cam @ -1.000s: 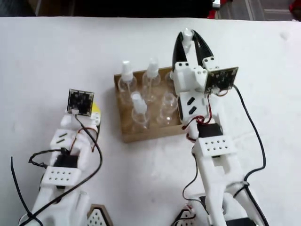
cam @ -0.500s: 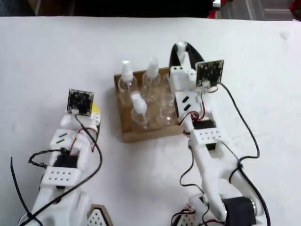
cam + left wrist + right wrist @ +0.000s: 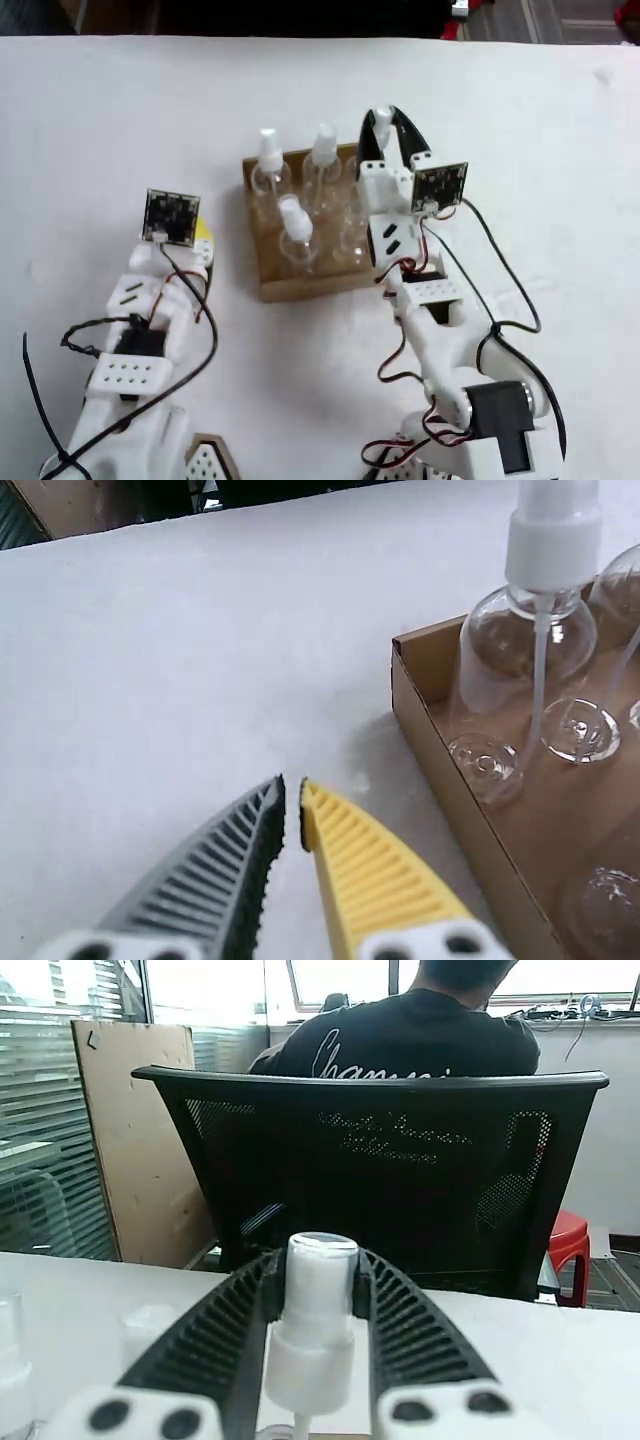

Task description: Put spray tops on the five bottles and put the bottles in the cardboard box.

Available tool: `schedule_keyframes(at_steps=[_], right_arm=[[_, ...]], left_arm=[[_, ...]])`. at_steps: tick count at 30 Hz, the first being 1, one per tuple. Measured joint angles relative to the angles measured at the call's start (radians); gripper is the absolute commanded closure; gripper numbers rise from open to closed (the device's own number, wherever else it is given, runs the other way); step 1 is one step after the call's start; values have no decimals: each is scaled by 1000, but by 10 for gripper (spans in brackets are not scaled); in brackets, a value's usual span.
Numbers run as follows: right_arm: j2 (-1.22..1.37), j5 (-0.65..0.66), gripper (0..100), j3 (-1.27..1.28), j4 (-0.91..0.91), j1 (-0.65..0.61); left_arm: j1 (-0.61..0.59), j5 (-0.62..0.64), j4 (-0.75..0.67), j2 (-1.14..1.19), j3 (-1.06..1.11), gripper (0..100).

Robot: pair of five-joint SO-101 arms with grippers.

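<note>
spray top (image 3: 310, 1305) pinched firmly in the right gripper (image 3: 317, 1265), at the far right corner of the cardboard box (image 3: 300, 287)

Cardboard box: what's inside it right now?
Clear bottles, three with spray tops showing; the right arm covers the box's right side, so the count there is hidden.

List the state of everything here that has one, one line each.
Right end effector, shut on spray top.
Left end effector, shut, empty.
Cardboard box, open-topped, bottles standing inside.
Far corner bottle, upright, top on.
Far middle bottle, upright, top on.
Near bottle, upright, top on.
</note>
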Motion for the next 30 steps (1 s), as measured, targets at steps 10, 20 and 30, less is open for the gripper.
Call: schedule_keyframes(at_steps=[10,20,30], right_arm=[[12,0,982,37,0,0],[12,0,981,49,0,-25],[11,0,909,75,-11,-37]], left_arm=[[0,0,0,0,0,965],[0,0,0,0,0,965],[0,0,0,0,0,965]])
